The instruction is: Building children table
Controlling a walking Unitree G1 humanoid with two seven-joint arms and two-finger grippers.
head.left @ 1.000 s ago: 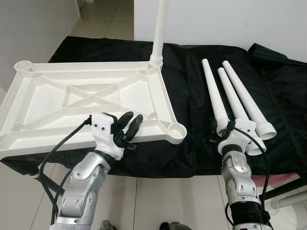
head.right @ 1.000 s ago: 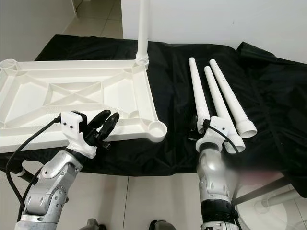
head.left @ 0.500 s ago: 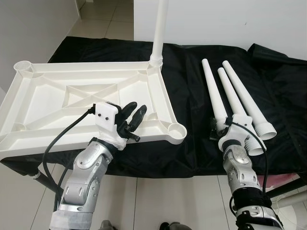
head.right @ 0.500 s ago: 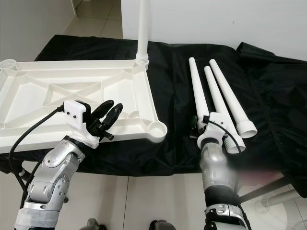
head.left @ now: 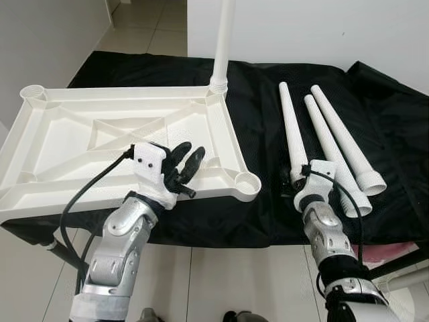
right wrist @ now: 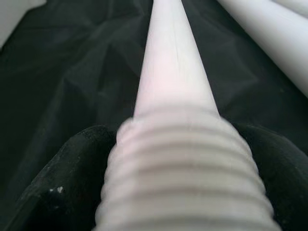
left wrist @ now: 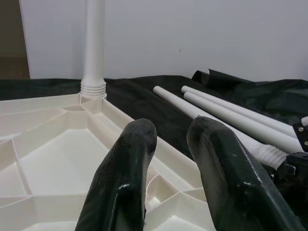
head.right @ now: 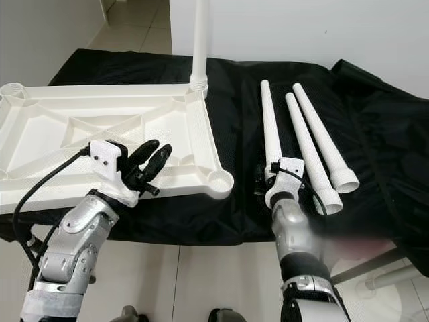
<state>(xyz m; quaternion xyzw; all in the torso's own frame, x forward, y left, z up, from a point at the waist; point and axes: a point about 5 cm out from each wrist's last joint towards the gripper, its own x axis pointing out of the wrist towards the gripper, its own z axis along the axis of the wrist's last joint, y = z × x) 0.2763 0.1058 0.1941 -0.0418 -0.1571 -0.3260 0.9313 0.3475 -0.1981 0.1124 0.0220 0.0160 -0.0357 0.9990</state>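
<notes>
The white table top (head.left: 67, 144) lies upside down on the black cloth, with one leg (head.left: 222, 40) standing screwed into its far right corner. Its near right corner socket (head.left: 248, 182) holds nothing. My left gripper (head.left: 187, 160) hovers open over the top's near rim, its fingers (left wrist: 129, 163) bare. Three loose white legs lie to the right. My right gripper (head.left: 299, 182) is shut on the threaded end (right wrist: 180, 163) of the leftmost leg (head.left: 289, 127), black fingers (right wrist: 57, 192) on either side. The other two legs (head.left: 335, 144) lie apart from it, further right.
The black cloth (head.left: 261, 87) covers the work surface and hangs over its near edge. A white wall (head.left: 322, 27) stands behind, with tiled floor (head.left: 234, 282) in front. A second bare socket (head.left: 32, 92) sits at the top's far left corner.
My right gripper has swung left with the leftmost leg, drawing its threaded end away from the other two. My left gripper has risen a little over the rim.
</notes>
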